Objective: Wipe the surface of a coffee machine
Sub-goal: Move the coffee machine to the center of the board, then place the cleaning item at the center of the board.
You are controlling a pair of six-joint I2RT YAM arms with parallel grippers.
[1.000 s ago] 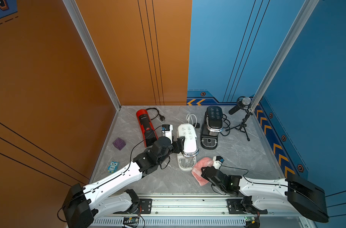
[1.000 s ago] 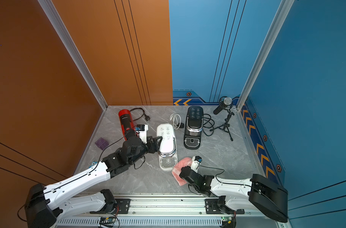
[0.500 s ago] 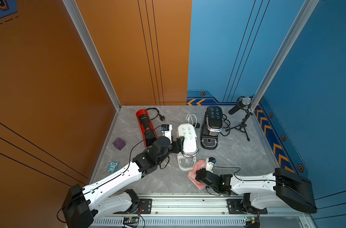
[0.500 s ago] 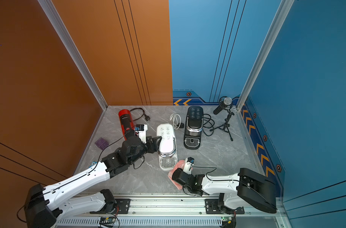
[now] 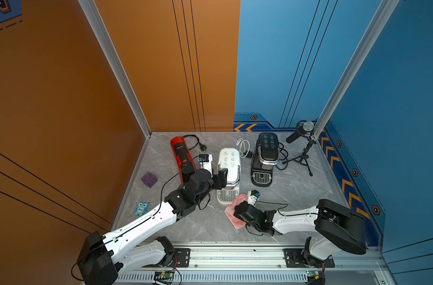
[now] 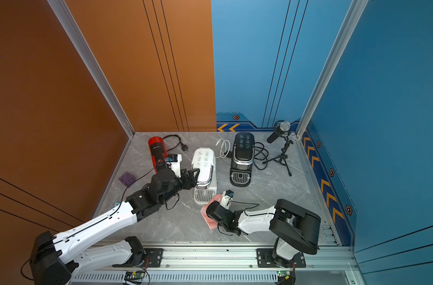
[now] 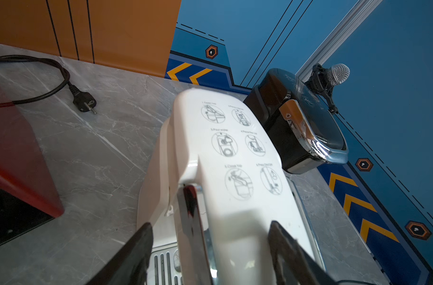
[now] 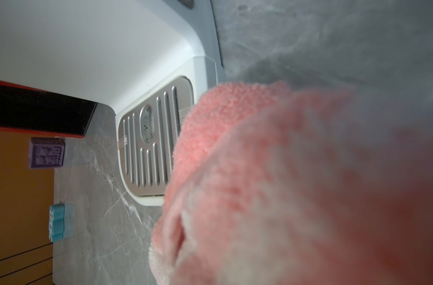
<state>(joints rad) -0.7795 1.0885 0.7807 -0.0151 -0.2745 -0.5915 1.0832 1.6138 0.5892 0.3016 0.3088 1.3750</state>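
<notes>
a white coffee machine [image 5: 229, 165] stands in the middle of the grey marbled tabletop [image 5: 297, 192], its drip tray [image 5: 226, 196] facing the rail where the arms are mounted. the left end effector [image 7: 210, 248] comes in from the machine's left side and sits around the front of its head. its fingers [image 7: 136, 254] are apart, one on each side of the white top with the printed pictograms, and i cannot tell whether the pads press on it. the right end effector [image 5: 235, 209] lies low by the front right corner of the base, closed on a pink cloth [image 5: 235, 223], with its tips buried in the fabric. part of the cloth trails on the tabletop. in the right wrist view the fluffy bunch fills most of the view and overlaps the edge of the slotted grille, though i cannot say whether it touches. a black coffee machine [image 5: 266, 158] stands just to the right of the white one, with a coiled white cable [image 5: 244, 146] between them toward the back. a microphone on a small tripod [image 5: 303, 138] occupies the far right corner. to the left is a red coffee machine [image 5: 179, 150], its black power cord [image 5: 197, 143] and plug lying behind it. near the left wall sit a purple cube [image 5: 148, 179] and, closer to the rail, a blue owl figure [image 5: 142, 208].
</notes>
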